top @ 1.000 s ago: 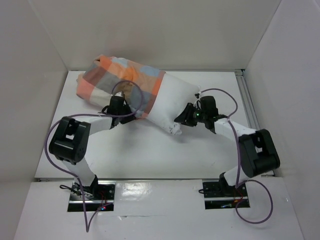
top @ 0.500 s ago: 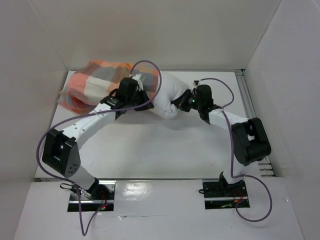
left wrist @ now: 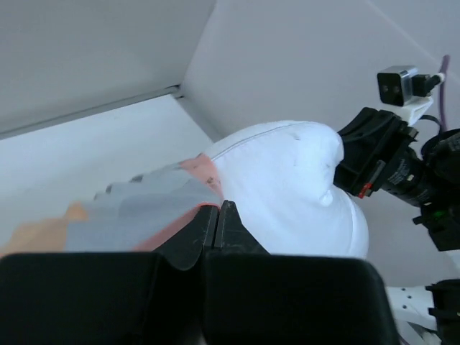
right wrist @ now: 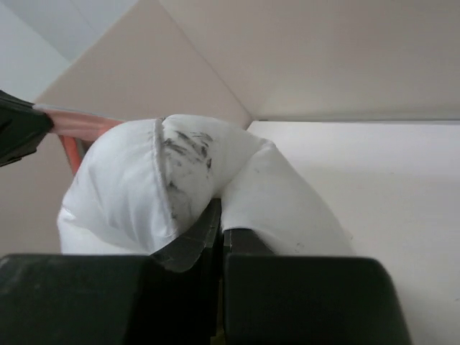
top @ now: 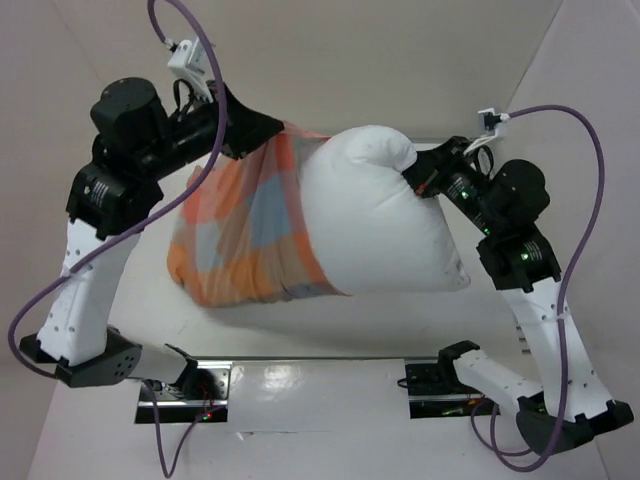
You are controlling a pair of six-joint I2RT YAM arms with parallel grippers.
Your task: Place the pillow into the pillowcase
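Note:
The plump white pillow (top: pixel 385 225) hangs in the air between both raised arms, its left end inside the checked orange, grey and blue pillowcase (top: pixel 245 235). My left gripper (top: pixel 272 135) is shut on the pillowcase's upper edge. In the left wrist view its jaws (left wrist: pixel 218 208) pinch the grey and orange pillowcase (left wrist: pixel 140 215) beside the pillow (left wrist: pixel 287 180). My right gripper (top: pixel 415 182) is shut on the pillow's upper right corner. In the right wrist view its jaws (right wrist: pixel 220 215) squeeze a fold of the smudged pillow (right wrist: pixel 172 172), and an orange strip of pillowcase (right wrist: pixel 79 123) shows at the far left.
The white table (top: pixel 330 322) lies below the hanging bundle, closed in by white walls (top: pixel 380 70) at the back and sides. Purple cables (top: pixel 585 130) loop over both arms. The arm bases (top: pixel 185 385) sit at the near edge.
Both arms have risen off the table, lifting pillow and pillowcase into the air. The right gripper has shut on the pillow's corner, and the bundle now hangs between them.

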